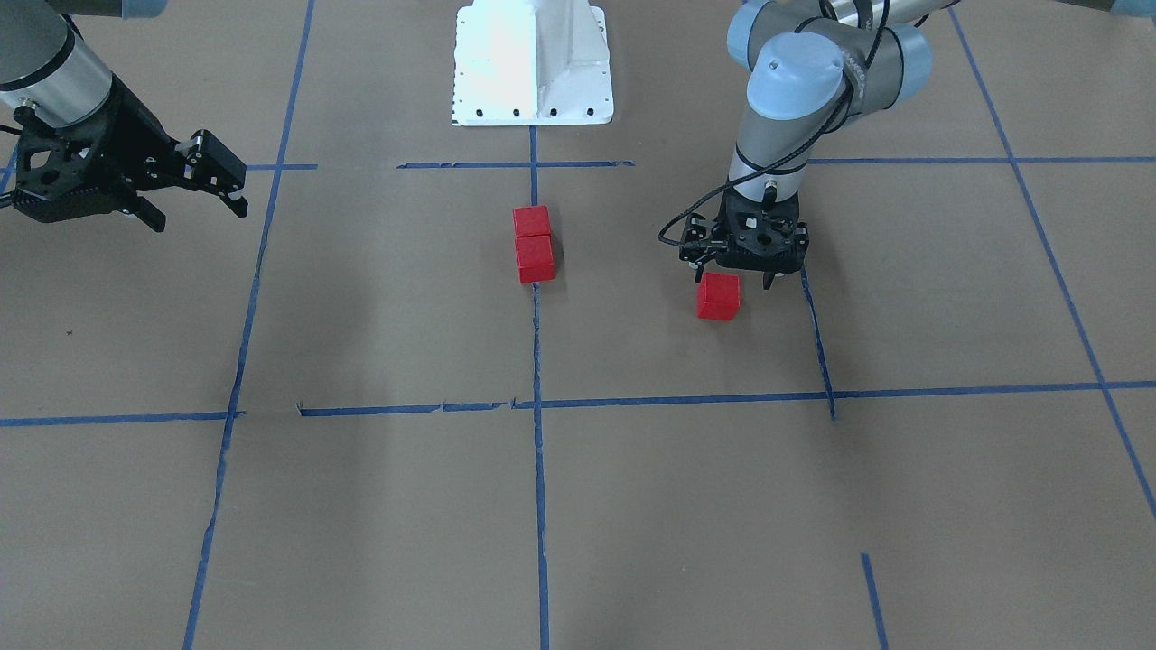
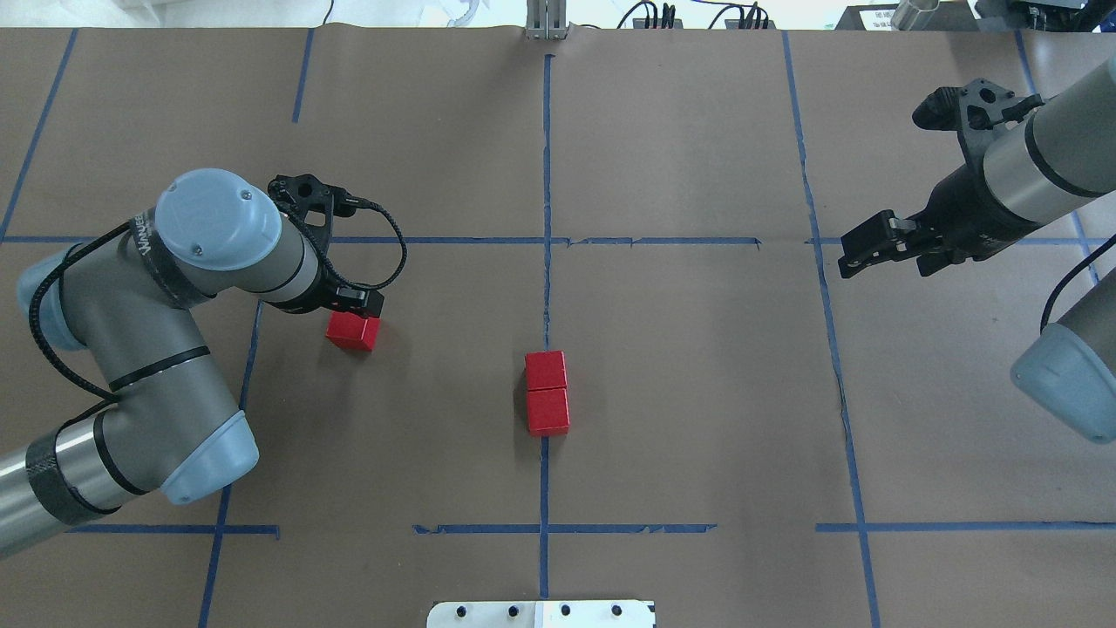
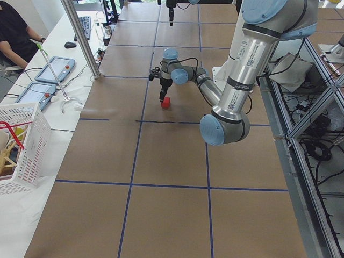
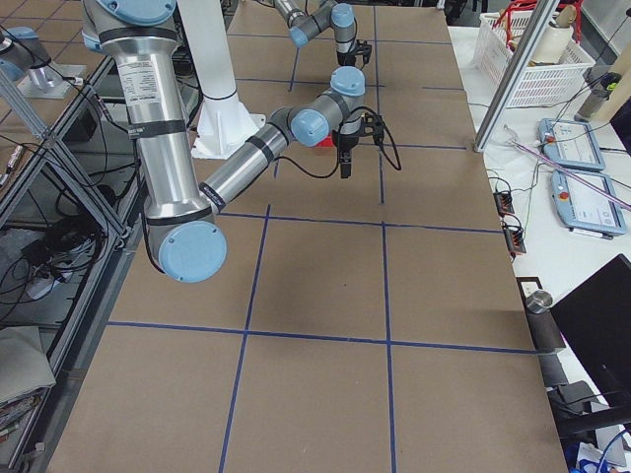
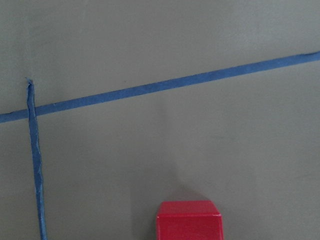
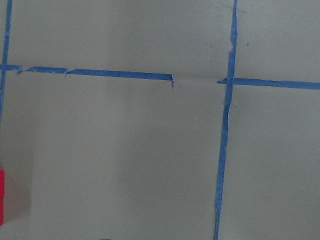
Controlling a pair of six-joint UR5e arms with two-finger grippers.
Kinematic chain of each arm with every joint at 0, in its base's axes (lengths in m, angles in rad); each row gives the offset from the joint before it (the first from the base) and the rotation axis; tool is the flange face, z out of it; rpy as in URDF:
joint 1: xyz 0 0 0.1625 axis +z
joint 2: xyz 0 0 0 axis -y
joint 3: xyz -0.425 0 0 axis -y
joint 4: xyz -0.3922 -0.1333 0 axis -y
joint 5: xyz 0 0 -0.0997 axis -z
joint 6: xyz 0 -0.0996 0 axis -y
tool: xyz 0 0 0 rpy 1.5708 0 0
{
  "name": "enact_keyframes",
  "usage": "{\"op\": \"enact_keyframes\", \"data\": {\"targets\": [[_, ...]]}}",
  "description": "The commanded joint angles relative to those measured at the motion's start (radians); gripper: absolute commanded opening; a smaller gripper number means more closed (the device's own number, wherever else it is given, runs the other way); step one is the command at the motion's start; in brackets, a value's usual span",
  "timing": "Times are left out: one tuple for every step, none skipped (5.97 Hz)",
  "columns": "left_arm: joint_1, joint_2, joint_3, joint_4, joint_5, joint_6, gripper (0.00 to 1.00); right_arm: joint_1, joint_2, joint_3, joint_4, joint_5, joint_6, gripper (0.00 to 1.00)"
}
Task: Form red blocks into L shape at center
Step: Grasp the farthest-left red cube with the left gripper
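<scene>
Robotics lab, folks: UR arms (image 3: 242, 64) over a papered table (image 3: 172, 215) w/ blue tape grid (image 3: 131, 185), teach pendants (image 4: 572, 143) alongside, operator (image 3: 13, 32) seated, cables (image 3: 317, 150) everywhere.

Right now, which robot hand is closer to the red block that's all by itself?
Left. The left gripper hangs open right over the lone red block. The right gripper is far off on the other side, beyond the two touching blocks.
</scene>
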Motion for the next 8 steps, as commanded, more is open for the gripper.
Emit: {"op": "enact_keyframes", "data": {"targets": [[0.007, -0.008, 0.029, 0.0, -0.002, -0.005, 0.95, -0.001, 0.0, -0.002, 0.0, 0.0, 0.0, 1.0], [0.01, -0.014, 0.055, -0.012, -0.002, -0.023, 0.95, -0.001, 0.0, 0.0, 0.0, 0.0, 0.001, 1.0], [0.012, -0.014, 0.073, -0.052, -0.002, -0.035, 0.95, -0.001, 0.001, 0.0, 0.0, 0.0, 0.001, 1.0], [0.015, -0.023, 0.078, -0.052, -0.002, -0.06, 0.95, -0.002, 0.001, 0.0, 0.0, 0.0, 0.0, 1.0], [0.023, -0.025, 0.079, -0.054, -0.002, -0.065, 0.95, -0.002, 0.001, 0.0, 0.0, -0.001, 0.001, 1.0], [0.033, -0.025, 0.093, -0.055, -0.002, -0.068, 0.95, -0.002, 0.003, 0.0, 0.002, -0.001, 0.001, 1.0], [0.038, -0.025, 0.095, -0.054, -0.002, -0.068, 0.86, -0.002, 0.001, 0.001, 0.002, -0.001, 0.001, 1.0], [0.038, -0.025, 0.092, -0.055, -0.002, -0.066, 0.23, -0.002, 0.003, 0.003, 0.0, -0.001, 0.001, 1.0]]}}
